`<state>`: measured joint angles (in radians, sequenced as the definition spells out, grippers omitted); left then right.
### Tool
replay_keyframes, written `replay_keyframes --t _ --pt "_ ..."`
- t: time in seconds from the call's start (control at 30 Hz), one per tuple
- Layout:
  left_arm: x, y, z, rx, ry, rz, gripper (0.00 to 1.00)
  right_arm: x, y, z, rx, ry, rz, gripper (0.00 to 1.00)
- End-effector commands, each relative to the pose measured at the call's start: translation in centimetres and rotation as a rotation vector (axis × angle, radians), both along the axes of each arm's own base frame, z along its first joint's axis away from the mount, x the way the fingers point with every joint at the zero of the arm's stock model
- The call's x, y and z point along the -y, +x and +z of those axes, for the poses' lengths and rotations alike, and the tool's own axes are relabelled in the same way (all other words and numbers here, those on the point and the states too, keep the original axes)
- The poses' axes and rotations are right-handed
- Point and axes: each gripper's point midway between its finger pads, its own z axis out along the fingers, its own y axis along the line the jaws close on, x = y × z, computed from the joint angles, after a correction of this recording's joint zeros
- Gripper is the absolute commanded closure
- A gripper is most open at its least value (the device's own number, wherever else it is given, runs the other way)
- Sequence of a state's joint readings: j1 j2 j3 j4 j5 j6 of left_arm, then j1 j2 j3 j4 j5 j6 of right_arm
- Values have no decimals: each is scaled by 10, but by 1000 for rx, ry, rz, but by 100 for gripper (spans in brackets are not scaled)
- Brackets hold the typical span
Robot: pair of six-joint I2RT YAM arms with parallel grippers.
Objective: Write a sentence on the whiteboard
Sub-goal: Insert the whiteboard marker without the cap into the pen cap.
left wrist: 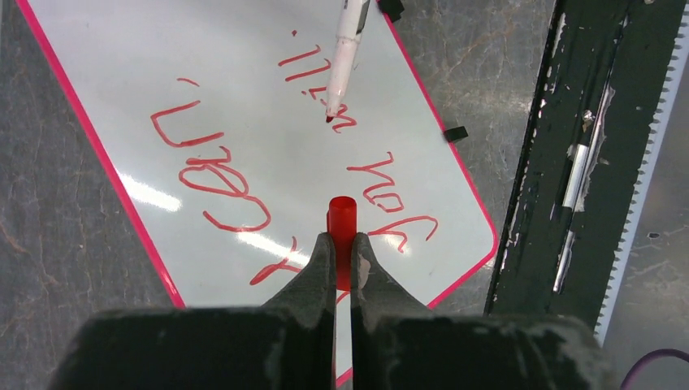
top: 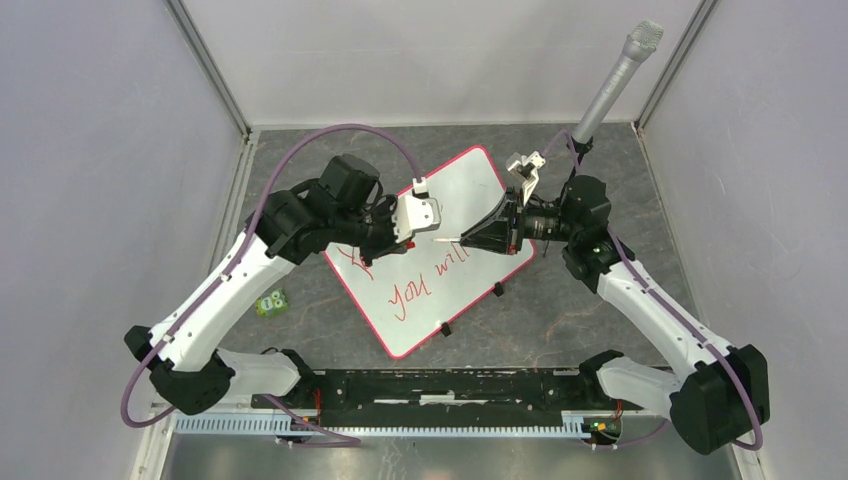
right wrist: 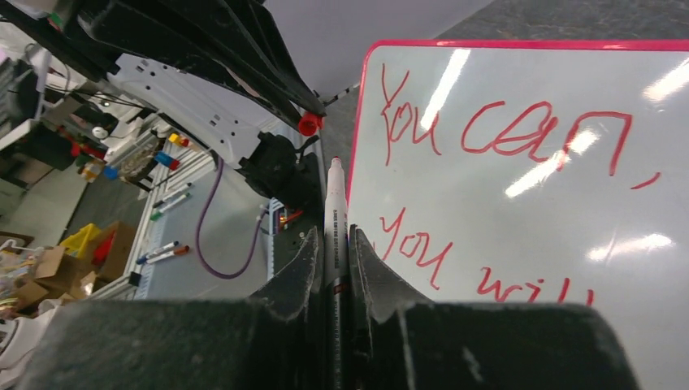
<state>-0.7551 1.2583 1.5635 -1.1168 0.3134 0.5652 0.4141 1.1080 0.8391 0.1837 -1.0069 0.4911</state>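
whiteboard [top: 425, 325] near corner open, microphone [top: 610, 90] far right

Inside a robotics laboratory test cell: plain white panel walls [top: 90, 150] on aluminium corner posts [top: 208, 65] enclose a grey marbled tabletop [top: 570, 320], a long black mounting rail [top: 400, 383] and a grey stand microphone [top: 612, 85]; beyond, cardboard boxes [right wrist: 49, 264] and loose markers [right wrist: 162, 253] surround a workbench [right wrist: 175, 280].

Pale walls [top: 90, 150] and metal corner posts [top: 215, 70] box in a grey tabletop [top: 300, 320] (marbled, stone-look), evenly lit.

Bright, even overhead light. Glare streaks on whiteboard [right wrist: 520, 227] ahead of right gripper [right wrist: 334, 237]; gripper itself dark, blurred.
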Motion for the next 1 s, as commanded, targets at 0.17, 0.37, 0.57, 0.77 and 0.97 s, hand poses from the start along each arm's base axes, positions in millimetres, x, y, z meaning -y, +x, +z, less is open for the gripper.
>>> replay_keyframes --t 0.17,0.37,0.57,0.77,0.97 --pt "22 0 9 34 -26 -66 98 -12 -20 26 -29 121 104 100" --pt "26 -9 9 15 -34 -105 98 -17 -21 19 -18 88 113 100" --pt "23 -11 11 31 -30 -116 98 -17 -21 17 -12 75 112 100" --pt "22 -14 14 34 -42 -124 98 -19 -17 12 -11 60 102 100" --pt "23 -19 14 20 -50 -145 97 -20 -15 9 -10 45 96 100"
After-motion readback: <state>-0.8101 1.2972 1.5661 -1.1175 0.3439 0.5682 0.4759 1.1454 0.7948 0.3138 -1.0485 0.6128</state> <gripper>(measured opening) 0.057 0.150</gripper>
